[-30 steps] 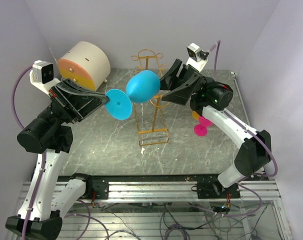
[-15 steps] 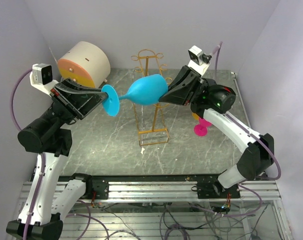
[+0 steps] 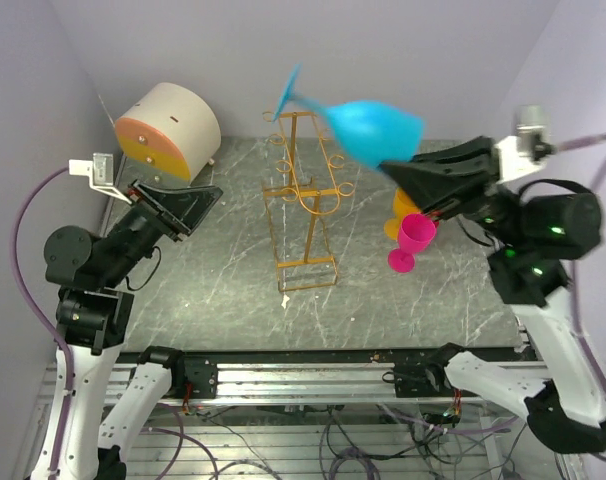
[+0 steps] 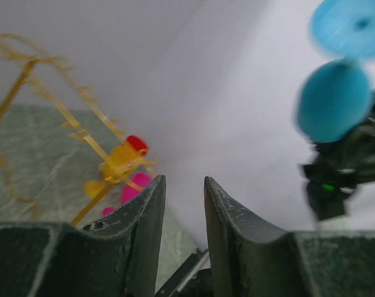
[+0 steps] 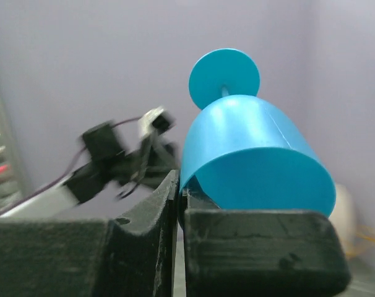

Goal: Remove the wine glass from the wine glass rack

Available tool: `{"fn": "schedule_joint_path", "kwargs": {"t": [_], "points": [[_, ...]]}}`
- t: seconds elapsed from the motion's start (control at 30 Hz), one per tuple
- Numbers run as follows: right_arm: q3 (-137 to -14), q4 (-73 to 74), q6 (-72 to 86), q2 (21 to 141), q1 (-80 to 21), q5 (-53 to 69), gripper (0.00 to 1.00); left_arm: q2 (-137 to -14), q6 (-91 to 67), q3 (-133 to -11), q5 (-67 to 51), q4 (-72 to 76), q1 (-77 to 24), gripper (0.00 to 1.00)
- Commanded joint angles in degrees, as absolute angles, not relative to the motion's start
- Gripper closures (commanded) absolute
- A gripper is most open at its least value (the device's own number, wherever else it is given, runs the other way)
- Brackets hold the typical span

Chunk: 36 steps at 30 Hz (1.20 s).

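Since the wine glass (image 3: 373, 128) is pinched only by its rim in the right gripper (image 3: 393, 172), high beside the rack (image 3: 305, 192), it could be dropped.

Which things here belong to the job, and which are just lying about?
Job: blue glass, held aloft by the right gripper; rack.
Lying about: round cabinet; pink glass; orange glass.
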<state>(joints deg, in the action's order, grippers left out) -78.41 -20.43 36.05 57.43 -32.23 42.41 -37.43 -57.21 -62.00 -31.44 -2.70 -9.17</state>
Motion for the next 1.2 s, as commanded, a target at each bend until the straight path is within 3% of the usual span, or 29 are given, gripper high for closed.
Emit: {"fn": "schedule_joint_path", "kwargs": {"t": [0.0, 0.2, 0.33, 0.53, 0.67, 0.8, 1.17], "points": [[-86.6, 16.7, 12.9, 56.0, -32.1, 6.0, 1.0, -36.9, -46.2, -62.9, -23.6, -16.5, -9.3, 0.59], [-98.4, 43.7, 14.1, 67.2, -32.0, -43.2, 1.0, -37.3, -40.3, -61.8, -19.1, -22.6, -9.3, 0.6], [-96.4, 49.4, 18.2, 66.3, -28.9, -54.9, 1.0, -37.2, -36.8, -61.1, -16.5, -25.8, -9.3, 0.61], [-90.9, 51.6, 16.9, 63.3, -11.7, -45.6, 1.0, -37.1, -33.0, -60.0, -13.7, -28.9, -9.3, 0.61], [-87.1, 51.7, 17.3, 66.2, -7.4, -40.3, 1.0, -37.0, -31.8, -58.7, -13.4, -29.3, -9.3, 0.62], [-84.7, 51.1, 18.3, 69.1, -0.2, -27.0, 1.0, -36.7, -30.1, -58.2, -12.3, -30.8, -9.3, 0.62], [-76.7, 50.2, 19.2, 71.6, 6.4, -11.1, 1.0, -34.7, -27.4, -53.9, -8.9, -31.7, -9.3, 0.63]]}}
